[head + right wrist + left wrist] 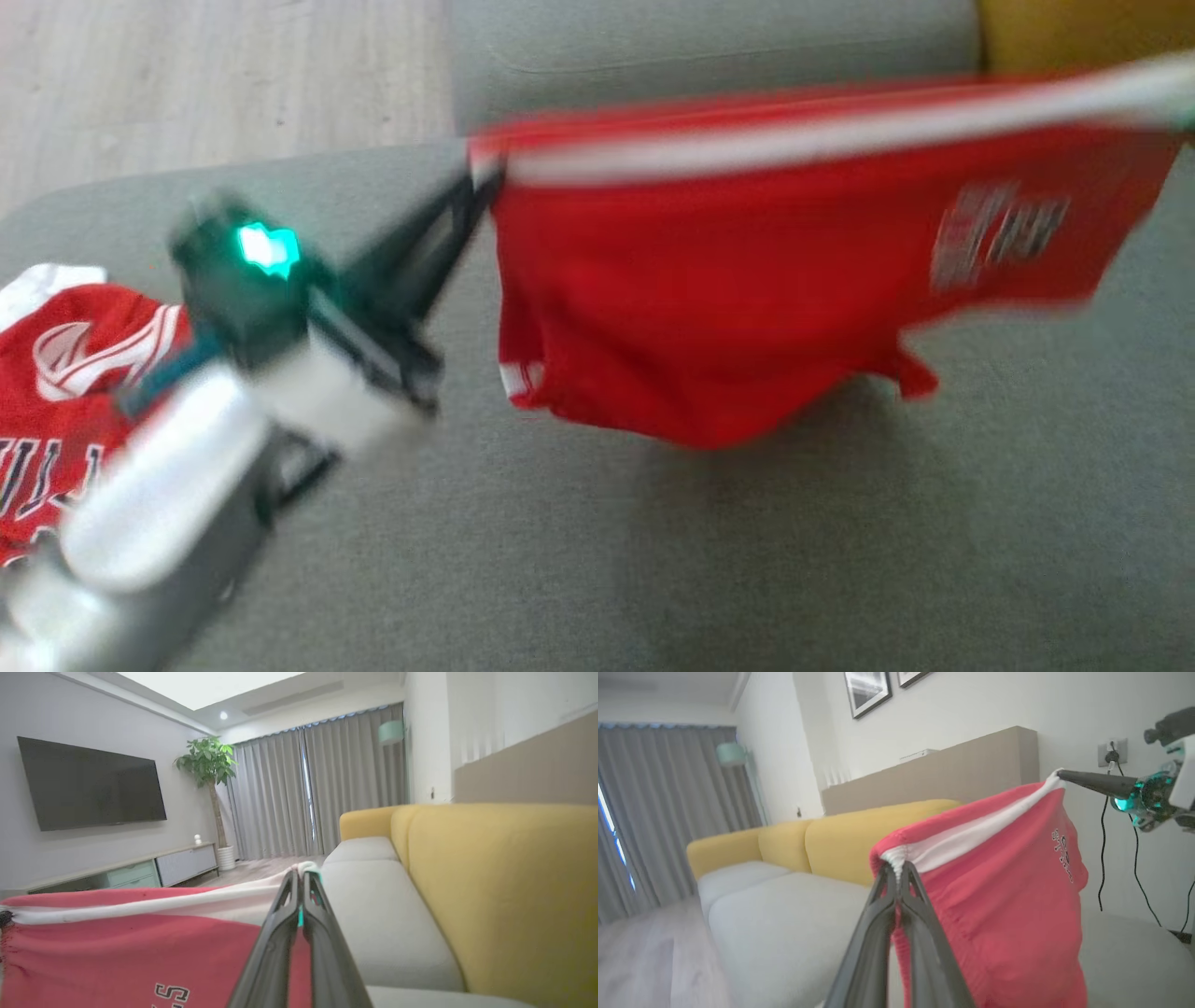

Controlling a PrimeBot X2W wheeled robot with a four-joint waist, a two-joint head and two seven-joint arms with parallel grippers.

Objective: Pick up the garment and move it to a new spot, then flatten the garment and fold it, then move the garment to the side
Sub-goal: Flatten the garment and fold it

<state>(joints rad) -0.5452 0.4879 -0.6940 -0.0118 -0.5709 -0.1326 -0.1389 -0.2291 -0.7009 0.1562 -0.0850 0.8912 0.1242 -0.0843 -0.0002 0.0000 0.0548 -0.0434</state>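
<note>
**Head view.** Garment (747,308), red shorts with a white waistband (794,145), hangs in the air above the grey sofa seat (653,560), centre to 2 o'clock. Left gripper (478,179) has its jaws pinched on the waistband's 9 o'clock end. A second red jersey (65,373) lies on the seat at 8 o'clock. Its dark lettering is cut off and unreadable. The white print on the shorts at 3 o'clock is too blurred to read.

**Left wrist view.** The jaws are clamped on gathered waistband. Right gripper (1060,775), at 2 o'clock, grips the far end. The dark print on the side panel is too small to read.

**Right wrist view.** The jaws are closed on the waistband, which runs toward 9 o'clock. An outlined "S" shows at 6 o'clock, with the rest cropped. Yellow backrest (504,882) at 3 o'clock.

**Judgement.** This is the carry step, with the garment lifted but not yet set down. The next move calls for lowering both ends level onto bare seat, apart from the jersey, with the waistband kept taut.
</note>
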